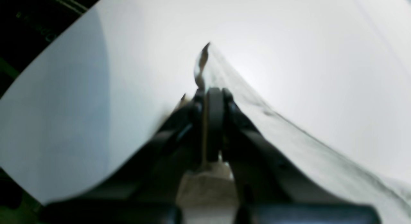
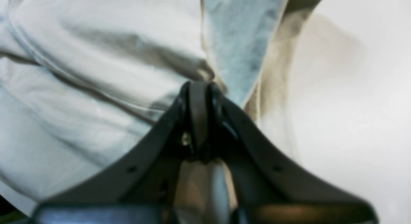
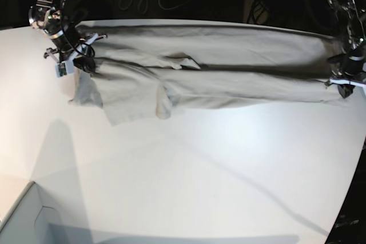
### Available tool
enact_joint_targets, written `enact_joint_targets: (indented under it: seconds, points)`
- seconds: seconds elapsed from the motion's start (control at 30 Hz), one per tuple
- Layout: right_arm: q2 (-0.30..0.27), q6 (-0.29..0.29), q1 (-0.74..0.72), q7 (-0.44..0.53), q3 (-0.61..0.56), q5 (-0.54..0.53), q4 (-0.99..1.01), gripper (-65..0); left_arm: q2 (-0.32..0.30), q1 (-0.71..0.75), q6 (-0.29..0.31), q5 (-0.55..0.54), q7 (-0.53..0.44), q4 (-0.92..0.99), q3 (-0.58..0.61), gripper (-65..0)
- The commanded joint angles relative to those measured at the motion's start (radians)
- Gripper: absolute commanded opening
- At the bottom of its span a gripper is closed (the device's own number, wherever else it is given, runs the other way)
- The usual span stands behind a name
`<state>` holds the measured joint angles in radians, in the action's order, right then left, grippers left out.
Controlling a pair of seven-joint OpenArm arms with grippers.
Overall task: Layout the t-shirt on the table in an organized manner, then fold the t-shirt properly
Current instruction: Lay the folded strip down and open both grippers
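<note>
- Base view: t-shirt (image 3: pixel 229 67) lies stretched across the surface's (image 3: pixel 200 170) far side, between both arms.
- Left hand (image 3: pixel 345 88) and right hand (image 3: pixel 80 64) each pinch its cloth.
- Soft, light, limp; best gripped at hems or corners.

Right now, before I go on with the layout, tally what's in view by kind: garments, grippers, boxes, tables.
Garments: 1, the t-shirt, stretched between both grippers.
Grippers: 2, left gripper and right gripper, each shut on the shirt.
Boxes: 1, pale grey box corner.
Tables: 1, white table.
Total: 5
</note>
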<state>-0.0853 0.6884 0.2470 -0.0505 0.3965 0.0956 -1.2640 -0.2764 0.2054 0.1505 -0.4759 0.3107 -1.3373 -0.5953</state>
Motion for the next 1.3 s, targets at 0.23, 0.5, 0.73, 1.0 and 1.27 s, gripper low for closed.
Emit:
enact_joint_targets:
  seconds: [0.23,0.5,0.73,1.0,1.27]
  points:
    - [-0.014,0.01,0.002,-0.024,-0.003,0.01,-0.006,-65.0,-0.016,-0.01,-0.001,-0.002,-0.014,0.117,-0.004,-62.7]
    - [-0.014,0.01,0.004,-0.019,-0.003,0.01,-0.01,-50.8,0.012,0.038,-0.001,-0.004,-0.015,0.032,-0.012,-32.0]
    - [-0.014,0.01,-0.001,-0.018,-0.003,0.01,-0.013,-49.5,0.049,0.068,-0.001,-0.002,-0.015,-0.095,-0.107,-30.4]
    - [-0.014,0.01,0.004,-0.016,0.002,0.01,-0.069,-49.0,0.047,0.013,-0.001,-0.002,0.005,0.0,-0.105,-30.4]
    - [-0.012,0.01,0.041,-0.024,0.003,0.005,-0.204,-49.0,0.041,-0.03,-0.001,0.004,0.071,0.138,-0.105,-30.4]
